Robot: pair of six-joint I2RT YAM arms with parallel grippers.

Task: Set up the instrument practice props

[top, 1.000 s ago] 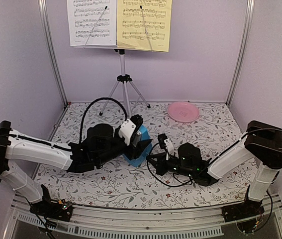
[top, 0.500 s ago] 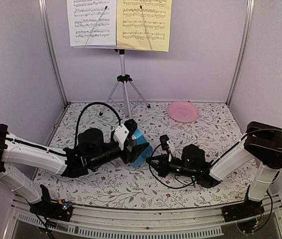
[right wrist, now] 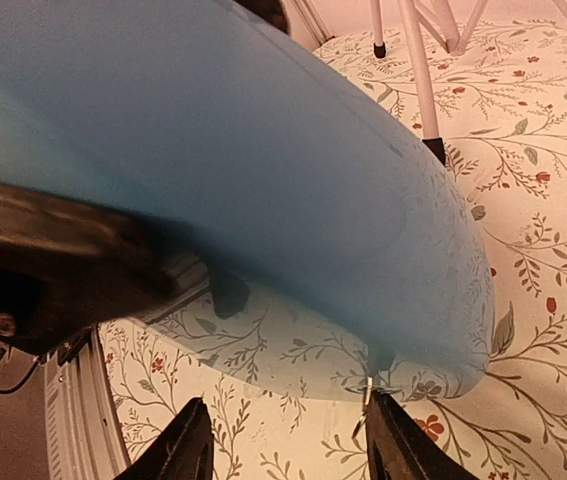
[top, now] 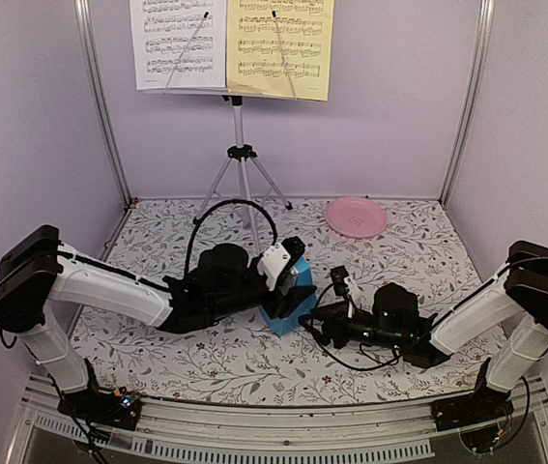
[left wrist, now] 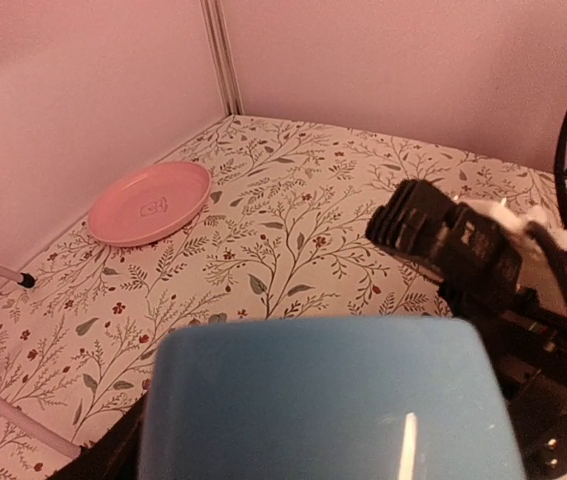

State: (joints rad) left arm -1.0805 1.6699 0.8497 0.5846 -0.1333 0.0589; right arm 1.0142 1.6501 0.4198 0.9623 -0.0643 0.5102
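Observation:
The small blue metronome (top: 290,298) is held tilted just above the cloth, with my left gripper (top: 293,280) shut on it. It fills the bottom of the left wrist view (left wrist: 328,400) and the top of the right wrist view (right wrist: 213,130). My right gripper (top: 324,319) sits low to its right, open, with only cloth between its fingers (right wrist: 288,440). A thin silvery pin (right wrist: 366,400) hangs from the metronome beside the right finger. The silver tripod music stand (top: 240,145) stands at the back. It carries a white sheet (top: 177,43) and a yellow sheet (top: 278,48).
A pink round plate (top: 356,217) lies at the back right, also visible from the left wrist (left wrist: 151,202). The stand's legs (right wrist: 423,80) spread close behind the metronome. Floral cloth (top: 206,358) covers the table, walled by purple panels and metal posts.
My left arm has carried the metronome to the right. My right gripper has backed off to the right and gone from shut to open.

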